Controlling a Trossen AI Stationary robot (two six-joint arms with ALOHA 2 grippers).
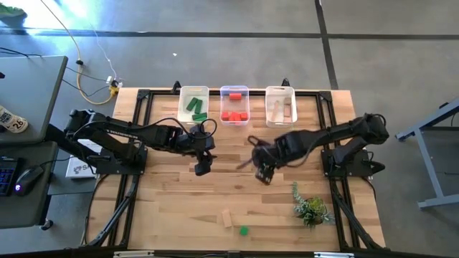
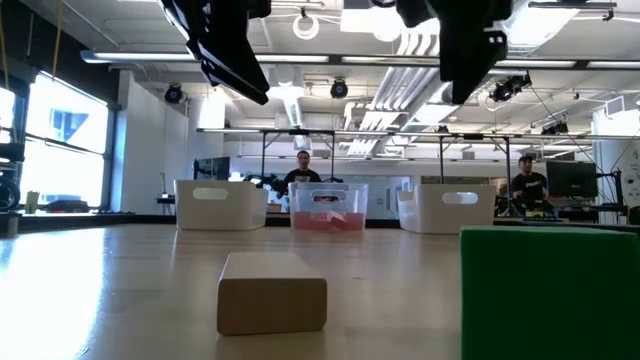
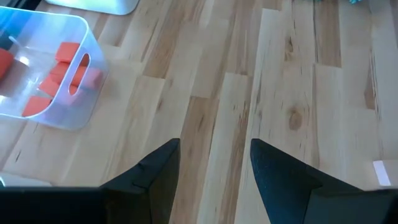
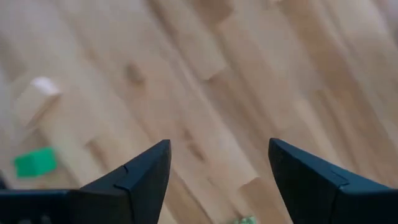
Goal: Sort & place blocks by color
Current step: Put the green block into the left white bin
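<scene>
Only two blocks are left loose on the desk (image 1: pixel 165 208), a pale wood block (image 1: pixel 227 218) and a green block (image 1: pixel 244 231), both at the lower centre of the high view, while the rest are seen sorted in the three bins (image 1: pixel 235 94) along the top. Both the left gripper (image 1: pixel 201 167) and the right gripper (image 1: pixel 264 173) are partly open and empty mid-frame. The nearer right gripper would best be lowered squarely over the green block, its fingers (image 4: pixel 134 177) straddling it, well clear of the plant (image 1: pixel 311 208).
</scene>
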